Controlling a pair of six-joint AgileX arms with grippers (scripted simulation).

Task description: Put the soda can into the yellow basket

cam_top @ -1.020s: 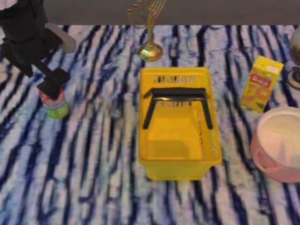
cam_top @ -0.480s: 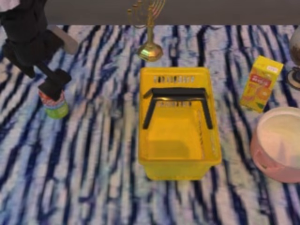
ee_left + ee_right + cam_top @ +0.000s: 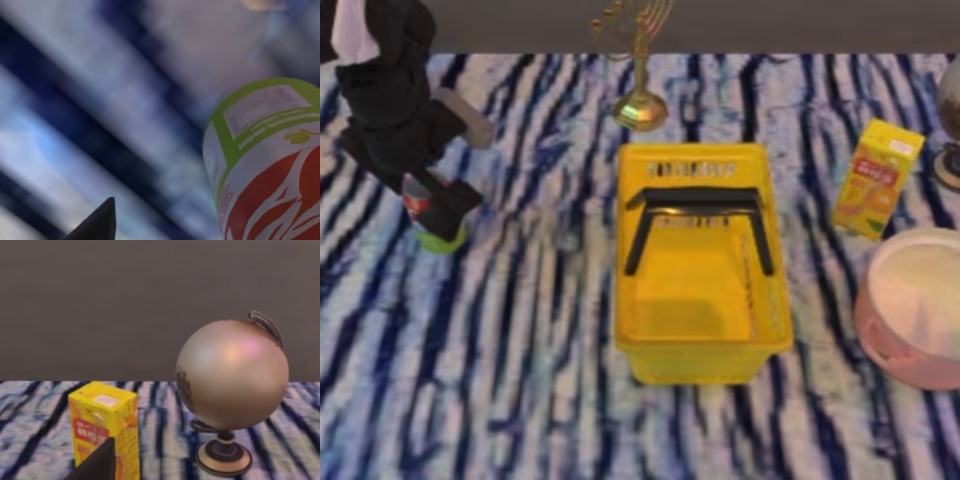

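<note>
Big striped tabletop, loads of open room between left side and middle. Yellow basket dead centre, black handle folded across the open top, so best dropped in in front of it. Pink tub and juice carton off right, well clear. Left gripper down over the soda can at far left; can't tell if clamped yet. Can probably light, stiff, slick-sided, so grab mid-body. Right arm parked, out of the top view.
</note>
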